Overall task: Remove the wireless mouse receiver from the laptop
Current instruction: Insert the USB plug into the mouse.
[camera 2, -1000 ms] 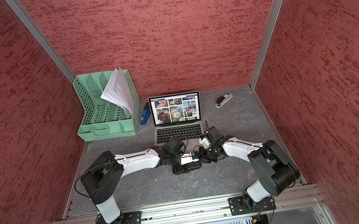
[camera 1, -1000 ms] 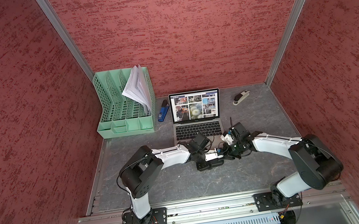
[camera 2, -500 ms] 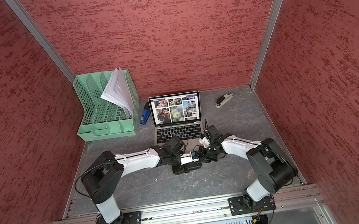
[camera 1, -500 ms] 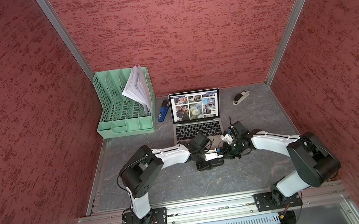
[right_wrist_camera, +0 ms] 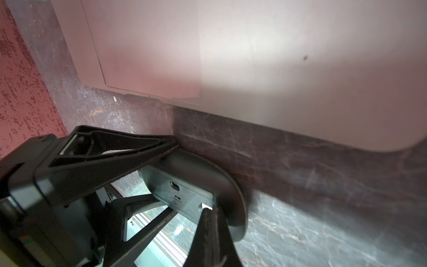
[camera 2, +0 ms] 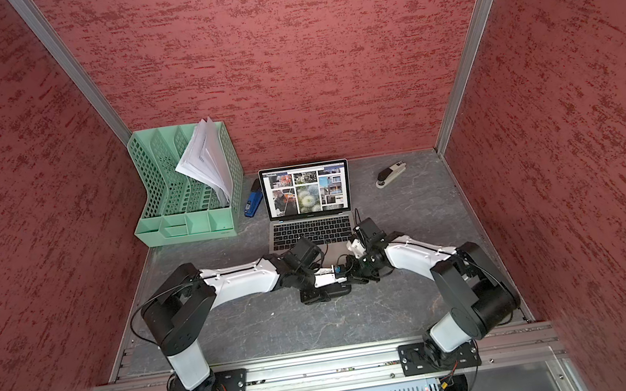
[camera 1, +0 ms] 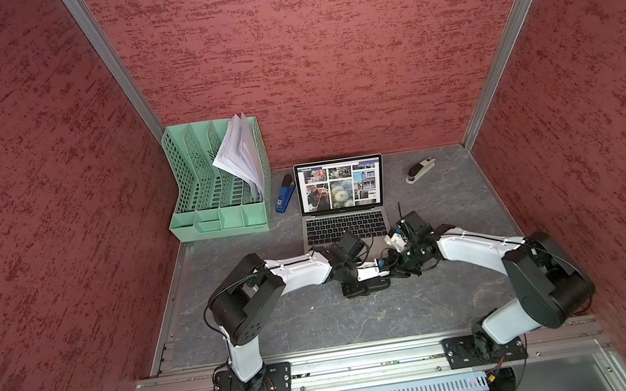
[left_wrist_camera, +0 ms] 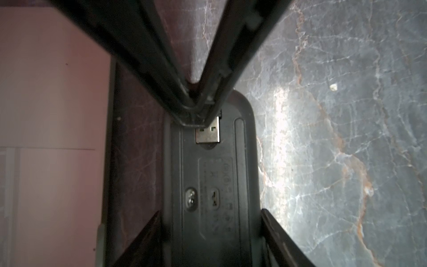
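Note:
The laptop (camera 1: 345, 225) stands open at mid-table, and its grey palm rest (right_wrist_camera: 254, 57) lies clear of both grippers. Just in front of it, my left gripper (camera 1: 376, 279) is shut on a flat black mouse (left_wrist_camera: 215, 185), which is turned underside up with a finger along each side. My right gripper (right_wrist_camera: 208, 209) is shut on the wireless mouse receiver (left_wrist_camera: 207, 133). The receiver's silver plug pokes out past the fingertips and rests against the mouse's underside near a recess. The receiver's dark body is hidden between the fingers. In both top views the two grippers meet tip to tip (camera 2: 342, 278).
At the back left stands a green file rack (camera 1: 218, 194) with papers in it. A blue stapler (camera 1: 285, 198) lies beside it. A black-and-white stapler (camera 1: 420, 170) lies at the back right. Red walls close in three sides, and a metal rail (camera 1: 369, 360) runs along the front.

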Tool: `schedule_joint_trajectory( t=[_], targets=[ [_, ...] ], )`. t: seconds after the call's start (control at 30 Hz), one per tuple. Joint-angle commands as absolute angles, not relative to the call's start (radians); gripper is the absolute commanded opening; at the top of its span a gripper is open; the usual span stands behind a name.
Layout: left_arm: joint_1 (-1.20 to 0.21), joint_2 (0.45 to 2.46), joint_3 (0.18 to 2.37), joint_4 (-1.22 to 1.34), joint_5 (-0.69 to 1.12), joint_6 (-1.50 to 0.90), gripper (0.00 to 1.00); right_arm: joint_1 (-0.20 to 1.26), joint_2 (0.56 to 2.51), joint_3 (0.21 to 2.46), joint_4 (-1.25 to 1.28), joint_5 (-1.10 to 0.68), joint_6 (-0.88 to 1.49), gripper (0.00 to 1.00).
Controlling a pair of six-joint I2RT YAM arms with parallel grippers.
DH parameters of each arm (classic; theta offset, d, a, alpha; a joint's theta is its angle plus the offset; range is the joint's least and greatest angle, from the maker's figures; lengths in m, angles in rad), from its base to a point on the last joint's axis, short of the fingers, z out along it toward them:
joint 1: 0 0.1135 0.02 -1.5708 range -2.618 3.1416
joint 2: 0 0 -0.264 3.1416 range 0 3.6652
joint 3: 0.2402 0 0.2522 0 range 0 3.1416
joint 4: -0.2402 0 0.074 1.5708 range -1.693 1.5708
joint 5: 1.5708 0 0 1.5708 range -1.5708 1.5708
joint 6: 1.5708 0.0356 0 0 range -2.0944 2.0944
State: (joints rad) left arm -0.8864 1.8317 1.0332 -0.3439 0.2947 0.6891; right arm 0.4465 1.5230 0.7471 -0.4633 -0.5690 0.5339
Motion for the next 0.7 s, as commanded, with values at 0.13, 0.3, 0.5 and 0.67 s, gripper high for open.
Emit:
schedule_joint_trajectory(
  t=[0.13, 0.3, 0.5, 0.67],
  targets=[
    [-0.892, 1.882, 1.030, -0.379, 0.292, 0.680, 0.42, 0.512, 1.578, 0.760, -0.542, -0.490, 0.520, 0.00],
    [-0.892, 1.884, 1.031, -0.379, 0.292, 0.678, 0.42, 0.520, 1.544, 0.775, -0.537, -0.521, 0.526, 0.00],
    [-0.889, 1.884, 1.030, -0.378, 0.295, 0.680, 0.42, 0.521, 1.482, 0.807, -0.559, -0.567, 0.527, 0.00],
    [-0.889, 1.886, 1.030, -0.374, 0.295, 0.680, 0.42, 0.524, 1.461, 0.825, -0.573, -0.598, 0.525, 0.00]
  ],
)
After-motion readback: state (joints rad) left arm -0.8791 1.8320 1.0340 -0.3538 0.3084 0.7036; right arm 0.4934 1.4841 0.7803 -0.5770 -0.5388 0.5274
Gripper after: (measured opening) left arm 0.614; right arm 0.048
